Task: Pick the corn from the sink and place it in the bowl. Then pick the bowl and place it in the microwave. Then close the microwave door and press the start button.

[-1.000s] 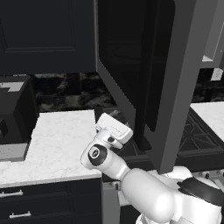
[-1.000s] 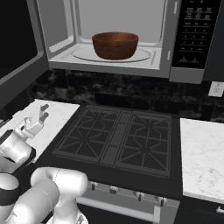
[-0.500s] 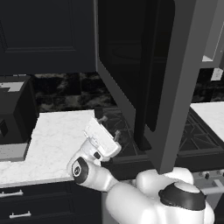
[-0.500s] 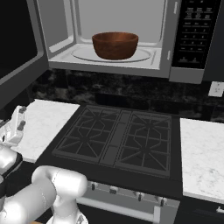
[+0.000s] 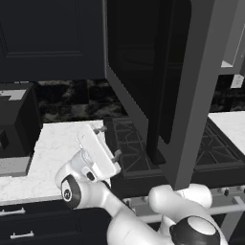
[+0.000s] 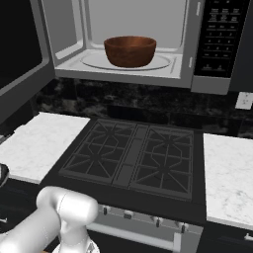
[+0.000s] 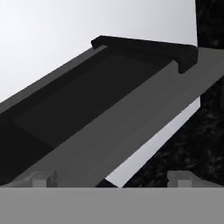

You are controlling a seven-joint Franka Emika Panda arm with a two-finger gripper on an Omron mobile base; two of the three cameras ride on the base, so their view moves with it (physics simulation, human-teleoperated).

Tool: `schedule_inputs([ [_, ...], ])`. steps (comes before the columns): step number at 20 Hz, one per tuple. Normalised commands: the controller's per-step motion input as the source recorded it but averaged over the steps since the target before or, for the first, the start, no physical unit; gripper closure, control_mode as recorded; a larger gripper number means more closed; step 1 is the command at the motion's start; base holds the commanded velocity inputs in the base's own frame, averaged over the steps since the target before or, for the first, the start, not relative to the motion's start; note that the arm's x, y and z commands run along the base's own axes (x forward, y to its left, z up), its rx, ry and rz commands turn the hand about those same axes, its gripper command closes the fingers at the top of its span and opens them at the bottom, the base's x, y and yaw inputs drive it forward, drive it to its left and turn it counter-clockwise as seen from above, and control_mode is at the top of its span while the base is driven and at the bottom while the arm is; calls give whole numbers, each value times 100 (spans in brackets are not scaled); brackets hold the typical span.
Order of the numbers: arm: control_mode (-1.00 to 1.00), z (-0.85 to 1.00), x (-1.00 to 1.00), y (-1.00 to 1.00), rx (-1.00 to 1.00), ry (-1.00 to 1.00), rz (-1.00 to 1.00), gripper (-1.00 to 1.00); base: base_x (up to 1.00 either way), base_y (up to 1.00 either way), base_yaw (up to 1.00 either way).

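Pincer [image 5: 108, 141] low, spread, empty — beside open microwave door [image 5: 186, 91]

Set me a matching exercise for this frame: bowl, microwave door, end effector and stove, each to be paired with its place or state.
Things:
1. bowl
2. microwave door
3. end effector
4. stove

States:
A. swung wide open
B. low over the counter's edge, fingers apart, holding nothing
C. on the turntable inside the microwave
D. below the microwave, between two white counters

Pairs: 1-C, 2-A, 3-B, 4-D
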Motion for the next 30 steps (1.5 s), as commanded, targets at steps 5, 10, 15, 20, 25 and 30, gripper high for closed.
schedule_inputs([
  [5, -100, 76, -60, 10, 0, -23, 0, -100, 0, 0, 0],
  [10, -100, 63, -70, -5, 0, -23, 0, -100, 0, 0, 0],
  [15, -100, 56, -74, -30, 3, -22, 6, -100, 0, 0, 0],
  [20, -100, 48, -69, -46, 7, -19, 15, -100, 0, 0, 0],
  [25, -100, 32, -48, -60, 9, -17, 24, -100, 0, 0, 0],
  [30, -100, 19, -14, -60, 6, -9, 31, -100, 0, 0, 0],
])
